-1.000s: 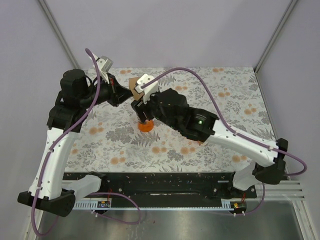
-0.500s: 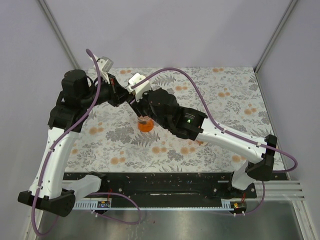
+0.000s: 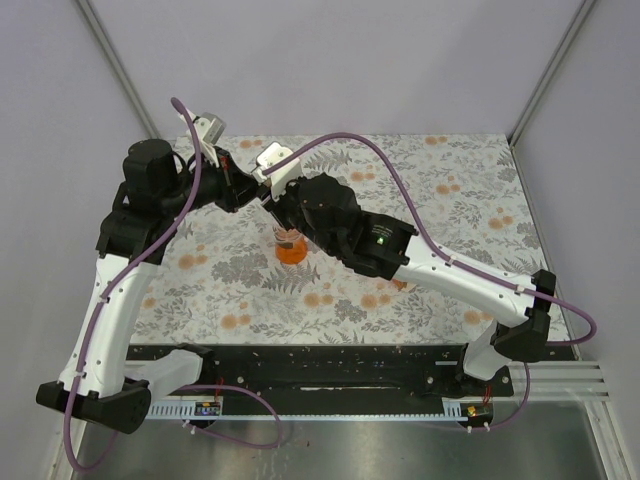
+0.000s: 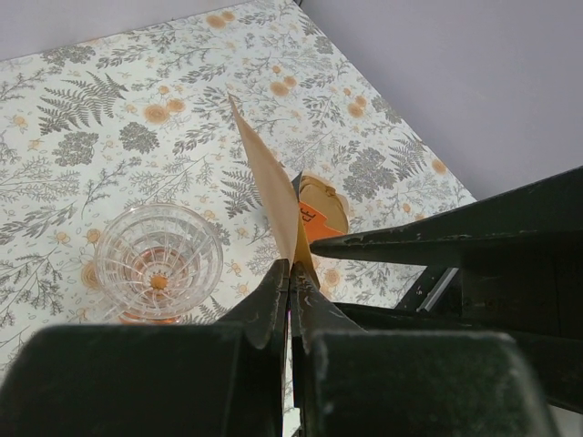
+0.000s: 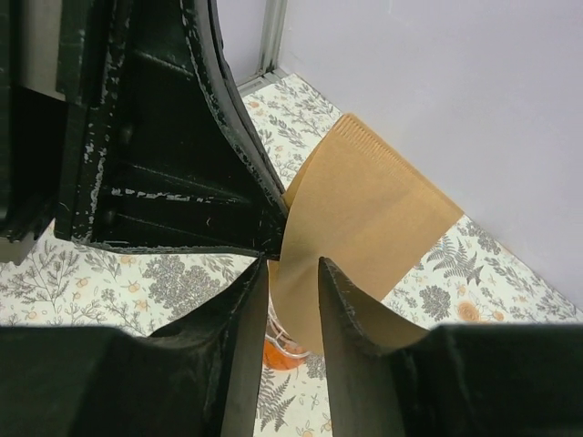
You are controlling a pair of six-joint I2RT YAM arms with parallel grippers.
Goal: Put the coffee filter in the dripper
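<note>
My left gripper [image 4: 291, 266] is shut on the lower corner of the coffee filter [image 4: 269, 182], a thin light-brown paper held upright and seen edge-on. In the right wrist view the same filter [image 5: 364, 209] fans up and to the right. Its lower part lies between the fingers of my right gripper [image 5: 291, 264], which stand a little apart, open, with a gap showing. The dripper [image 4: 157, 264], clear glass on an orange base, stands on the cloth just below both grippers [image 3: 291, 250]. Part of its rim and base [image 5: 290, 348] shows under the filter. In the top view the right wrist hides the filter.
A beige and orange holder [image 4: 321, 217] sits on the floral cloth [image 3: 450, 210] just behind the filter. The right arm's black finger [image 4: 474, 228] crosses close beside my left gripper. Grey walls [image 3: 350, 60] close in behind the table.
My right gripper has moved left, up against the left gripper, and its jaws have narrowed around the filter. The left arm and the dripper have stayed put.
</note>
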